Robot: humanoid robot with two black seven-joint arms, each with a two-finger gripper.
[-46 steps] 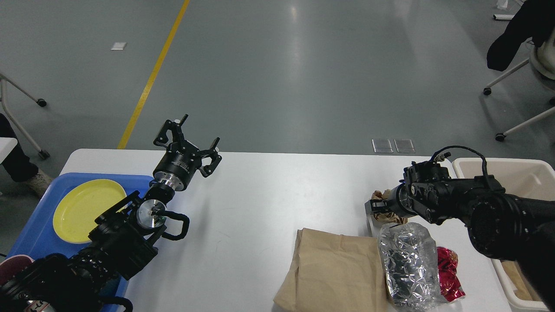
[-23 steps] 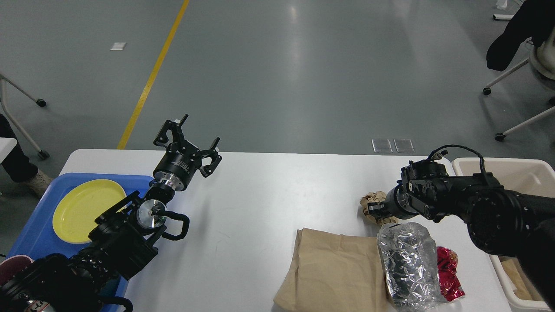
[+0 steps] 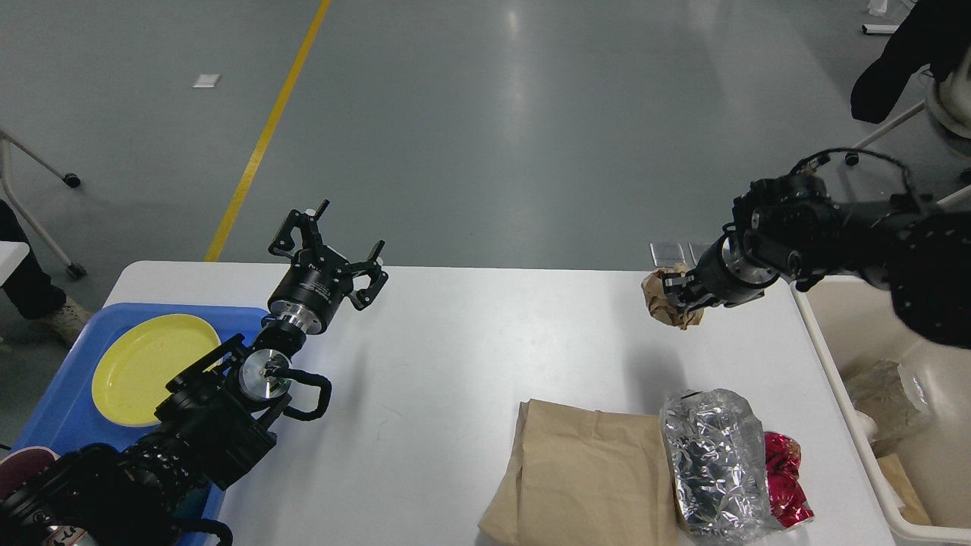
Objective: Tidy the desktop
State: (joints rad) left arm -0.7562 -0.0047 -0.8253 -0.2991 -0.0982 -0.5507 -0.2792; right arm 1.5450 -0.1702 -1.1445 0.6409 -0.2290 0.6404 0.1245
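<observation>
1. Right gripper [image 3: 677,294] is raised above the far right part of the desktop [image 3: 470,356], fingers closed on a crumpled brown paper wad [image 3: 661,297]. Only part of the wad sits between them; soft paper could slip or tear free.
2. Beige bin [image 3: 838,379] stands off the surface's right edge. If the wad drops early, it likely lands back on the surface or on the floor behind.
3. Left gripper [image 3: 328,236] is held over the left part of the surface, fingers spread wide, empty, beside the blue tray [image 3: 57,413] with its yellow plate [image 3: 152,364].
4. Flat brown bag [image 3: 584,470], foil bag [image 3: 713,455] and red wrapper [image 3: 785,478] lie near the front edge; a low swing could knock them off.
</observation>
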